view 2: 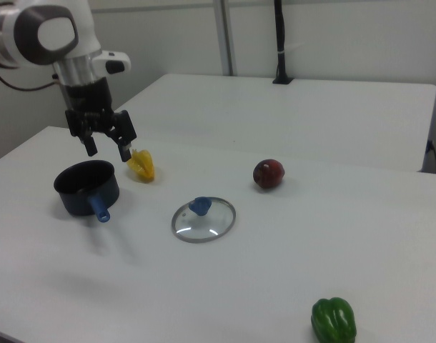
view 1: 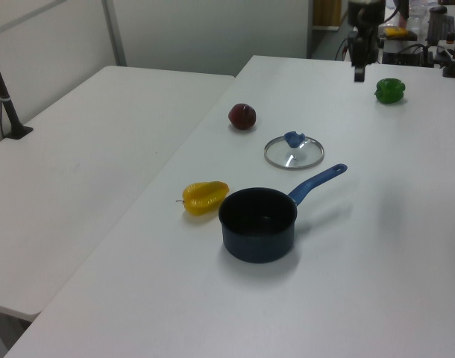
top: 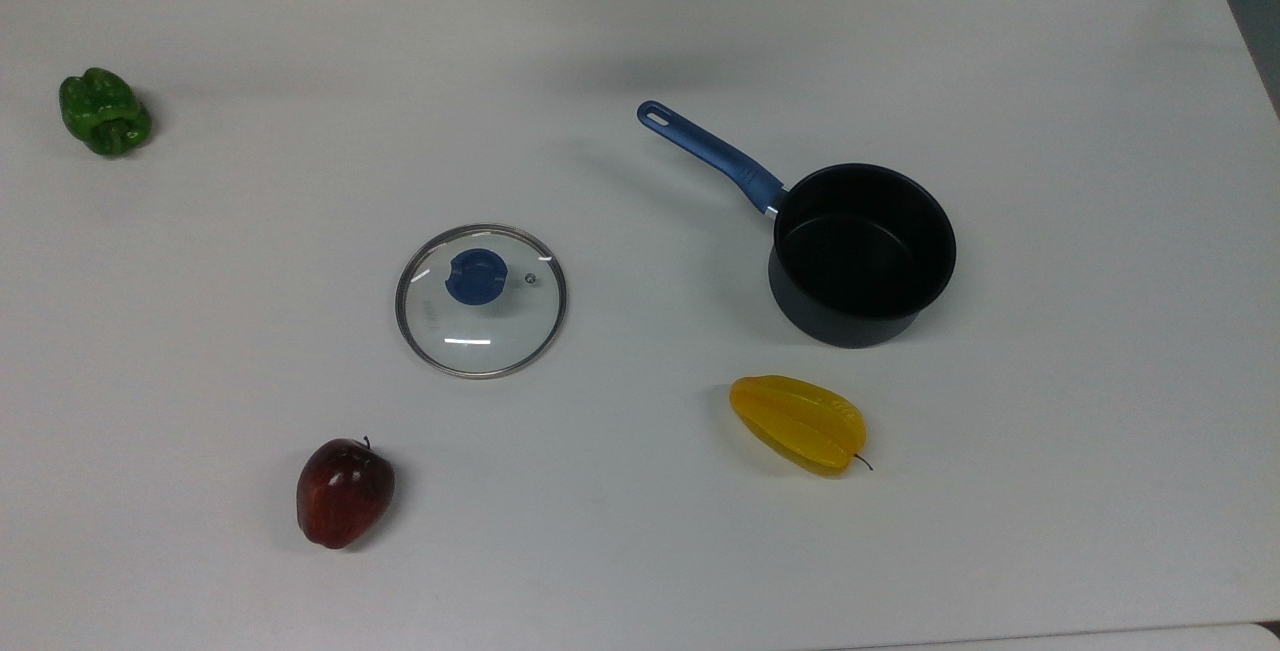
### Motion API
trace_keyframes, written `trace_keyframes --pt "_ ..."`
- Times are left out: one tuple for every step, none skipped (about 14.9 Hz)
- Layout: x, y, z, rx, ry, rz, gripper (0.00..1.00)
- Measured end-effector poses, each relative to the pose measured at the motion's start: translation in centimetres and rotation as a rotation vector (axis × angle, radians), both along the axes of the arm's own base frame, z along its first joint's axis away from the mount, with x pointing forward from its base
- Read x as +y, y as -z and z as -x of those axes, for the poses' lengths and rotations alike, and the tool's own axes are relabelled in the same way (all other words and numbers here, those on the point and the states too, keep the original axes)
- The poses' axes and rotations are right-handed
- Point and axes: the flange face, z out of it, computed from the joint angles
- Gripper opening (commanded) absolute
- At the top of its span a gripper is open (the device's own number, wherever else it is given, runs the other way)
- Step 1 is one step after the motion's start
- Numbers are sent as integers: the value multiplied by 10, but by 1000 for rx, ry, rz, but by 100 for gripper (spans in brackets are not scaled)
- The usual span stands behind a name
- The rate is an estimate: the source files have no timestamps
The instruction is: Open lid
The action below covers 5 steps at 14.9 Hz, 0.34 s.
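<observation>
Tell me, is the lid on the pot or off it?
Off. The lid lies flat on the white table, knob up, apart from the open, empty saucepan.

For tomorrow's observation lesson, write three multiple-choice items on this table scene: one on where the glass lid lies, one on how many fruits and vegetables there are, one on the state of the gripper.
1. Where is the lid?
A. On the pot
B. Flat on the table, apart from the pot
C. Held in the gripper

2. How many fruits and vegetables lie on the table?
A. Two
B. Three
C. Five

3. What is the gripper doing?
A. Open, holding nothing
B. Shut on the lid
C. Shut on the apple

Key: 1 B, the pot stands uncovered to the top view's right of the lid. 2 B, a pepper, an apple and a yellow starfruit. 3 A, its fingers are spread in the air in the right view.
</observation>
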Motion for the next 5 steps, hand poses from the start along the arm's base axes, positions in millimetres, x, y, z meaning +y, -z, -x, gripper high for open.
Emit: trace_keyframes --pt "-8 -8 3 -1 3 -5 100" --pt "-16 -15 4 -8 7 -7 100" --pt "-22 -19 5 -16 14 -9 100" --pt "-29 -22 5 -20 22 -10 100" --pt "-34 -23 4 -23 30 -10 100"
